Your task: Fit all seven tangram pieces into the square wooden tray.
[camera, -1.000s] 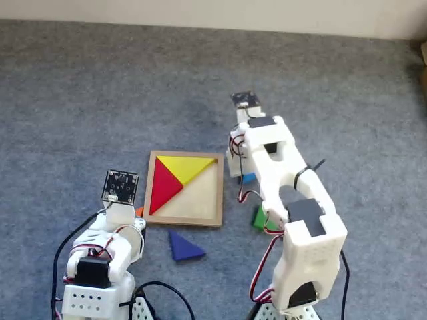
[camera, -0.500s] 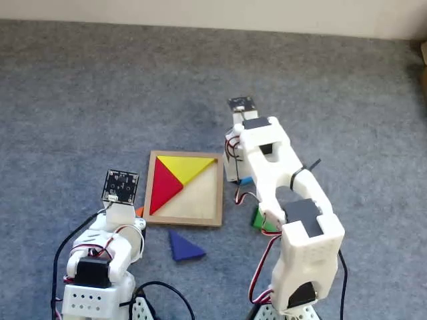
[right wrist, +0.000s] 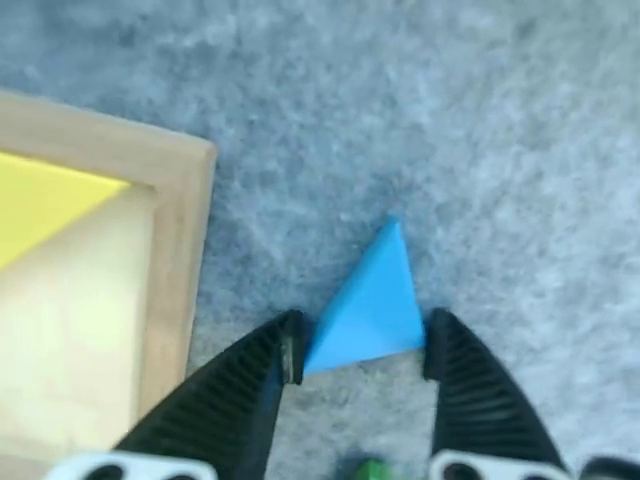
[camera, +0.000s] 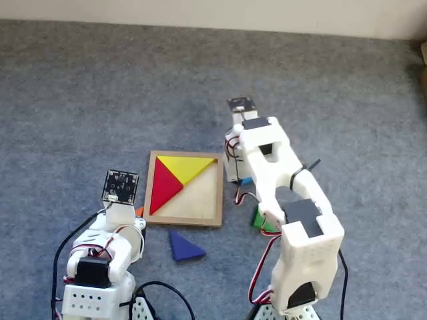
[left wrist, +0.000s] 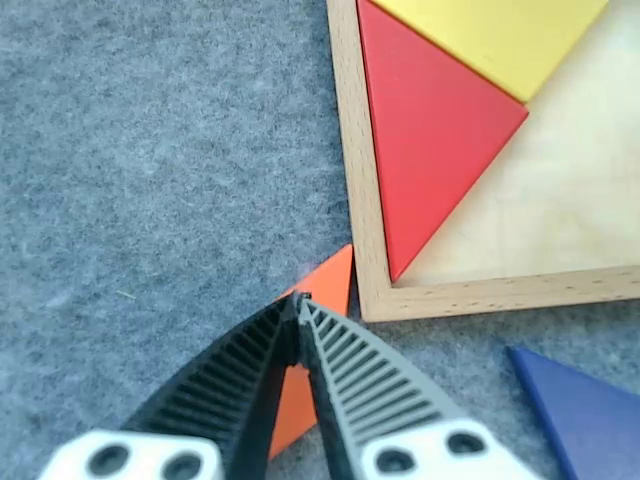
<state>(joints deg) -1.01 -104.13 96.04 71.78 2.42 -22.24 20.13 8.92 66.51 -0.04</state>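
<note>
The dark blue triangle point(camera: 185, 247) lies nearest on the grey carpeted surface point(camera: 80, 100), just off the near edge of the square wooden tray point(camera: 218, 193); in the left wrist view it is cut off at the frame. Beside the tray's near left corner, an orange piece point(left wrist: 325, 285) is largely covered by the left gripper point(left wrist: 298, 300), whose jaws are pressed together tip to tip above it, so the piece's full outline cannot be made out. A green piece point(camera: 257, 218) off the tray's right edge is mostly hidden beneath the right arm point(camera: 287, 200), and its shape cannot be told. Inside the tray, a red triangle point(camera: 163, 187) is seated along the left edge and a yellow triangle point(camera: 190, 167) along the far edge, the two meeting on a diagonal; the remaining floor is bare wood. Farther on, near the tray's far right corner, a light blue triangle point(right wrist: 370, 300) lies flat on the surface and is straddled by the right gripper point(right wrist: 362, 340), whose jaws are spread to either side of its wide end. Whether the fingertips point(right wrist: 290, 350) actually press the piece cannot be told.
</note>
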